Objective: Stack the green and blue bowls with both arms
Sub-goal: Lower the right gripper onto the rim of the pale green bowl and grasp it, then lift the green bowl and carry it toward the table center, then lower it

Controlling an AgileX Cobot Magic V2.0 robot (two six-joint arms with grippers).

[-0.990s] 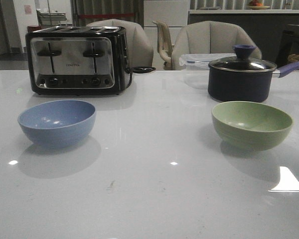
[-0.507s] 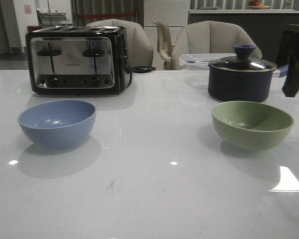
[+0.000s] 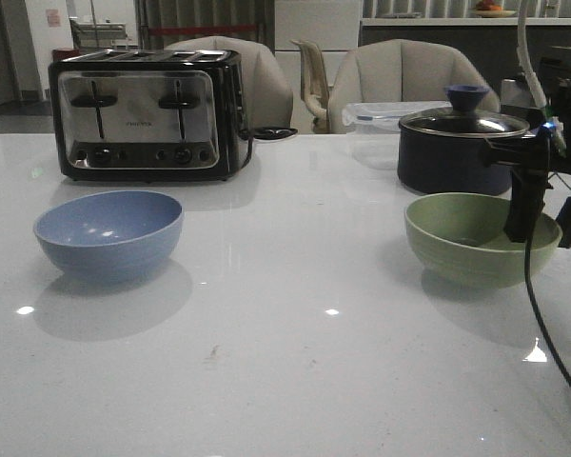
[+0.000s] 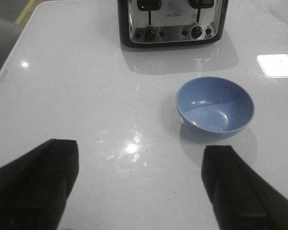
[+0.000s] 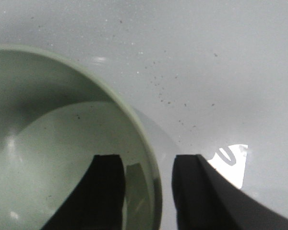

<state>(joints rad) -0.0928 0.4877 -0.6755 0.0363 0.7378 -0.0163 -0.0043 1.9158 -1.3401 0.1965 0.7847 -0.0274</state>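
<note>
Black right arm (image 3: 542,143), small blue light, trailing black cable (image 3: 542,324), matte black blocky fingers (image 5: 108,191)

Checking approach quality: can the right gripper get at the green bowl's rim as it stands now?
Probably yes. The right gripper is open with its fingers straddling the green bowl rim, one inside, one outside; nothing sits between. The saucepan stands behind, apart.

Right hand (image 3: 549,221) at green bowl (image 3: 476,238) rim, blue bowl (image 3: 108,233) apart
</note>
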